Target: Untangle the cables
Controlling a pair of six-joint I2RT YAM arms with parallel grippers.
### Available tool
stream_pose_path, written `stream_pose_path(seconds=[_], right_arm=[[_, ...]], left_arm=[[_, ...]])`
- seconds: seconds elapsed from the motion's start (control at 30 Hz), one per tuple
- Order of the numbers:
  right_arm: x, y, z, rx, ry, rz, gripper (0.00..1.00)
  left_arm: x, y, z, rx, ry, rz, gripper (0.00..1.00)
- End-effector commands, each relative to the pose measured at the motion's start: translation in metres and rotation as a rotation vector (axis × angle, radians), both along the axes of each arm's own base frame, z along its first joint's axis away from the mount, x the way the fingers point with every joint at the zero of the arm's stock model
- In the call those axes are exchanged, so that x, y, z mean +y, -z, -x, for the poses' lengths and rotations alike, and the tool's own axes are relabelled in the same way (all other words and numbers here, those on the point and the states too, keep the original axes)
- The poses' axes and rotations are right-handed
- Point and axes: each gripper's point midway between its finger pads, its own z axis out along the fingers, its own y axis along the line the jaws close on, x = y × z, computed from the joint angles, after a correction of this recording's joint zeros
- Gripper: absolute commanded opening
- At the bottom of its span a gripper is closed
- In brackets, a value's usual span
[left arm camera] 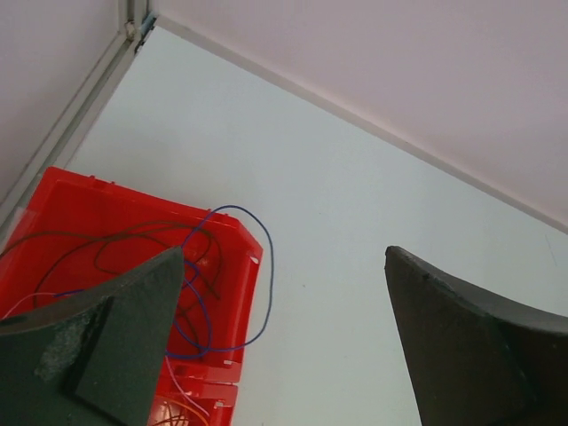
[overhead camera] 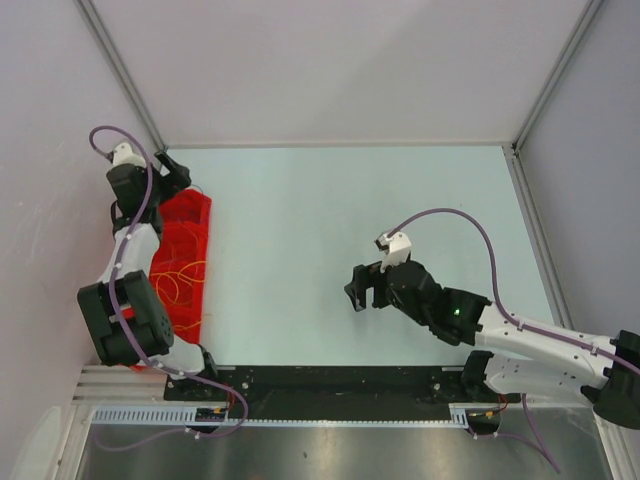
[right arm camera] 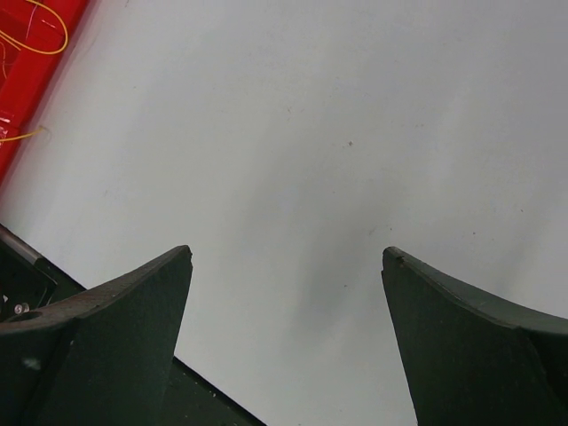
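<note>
Red bin (overhead camera: 192, 215) at the surface's (overhead camera: 300, 220) left edge holds the cables (overhead camera: 178, 275), a blue loop (left arm camera: 271, 266) spilling over its rim just below-right of the left jaws, which gape empty; the right jaws, equally wide and empty, hang well apart mid-surface

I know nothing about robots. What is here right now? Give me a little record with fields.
container: red plastic bin at the left of the pale table
contents: thin curly cables, orange, dark and blue-purple; the blue-purple loop reaches past the bin's edge
left gripper: open, empty, above the bin's far end
right gripper: open, empty, over the table's middle
</note>
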Motion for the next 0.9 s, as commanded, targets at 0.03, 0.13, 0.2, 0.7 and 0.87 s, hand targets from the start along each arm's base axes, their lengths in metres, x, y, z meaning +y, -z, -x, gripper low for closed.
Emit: stream_pose_path(seconds=[0.03, 0.13, 0.2, 0.7, 0.87], right_arm=[[-0.004, -0.012, -0.002, -0.04, 0.014, -0.014, 0.92], [-0.008, -0.02, -0.002, -0.051, 0.019, -0.03, 0.94], [-0.016, -0.025, -0.005, -0.076, 0.053, -0.029, 0.96], [-0.134, -0.061, -0.053, -0.337, 0.731, 0.095, 1.0], [-0.162, -0.059, -0.062, -0.409, 0.859, 0.303, 1.0]], left_arm=[[-0.036, -0.049, 0.003, -0.062, 0.04, -0.073, 1.0], [-0.063, -0.076, 0.012, -0.085, 0.071, -0.056, 0.99], [-0.078, -0.097, 0.022, -0.111, 0.085, -0.06, 0.99], [-0.188, -0.029, 0.175, 0.155, 0.462, -0.044, 1.0], [-0.183, -0.006, 0.214, 0.131, 0.459, -0.039, 1.0]])
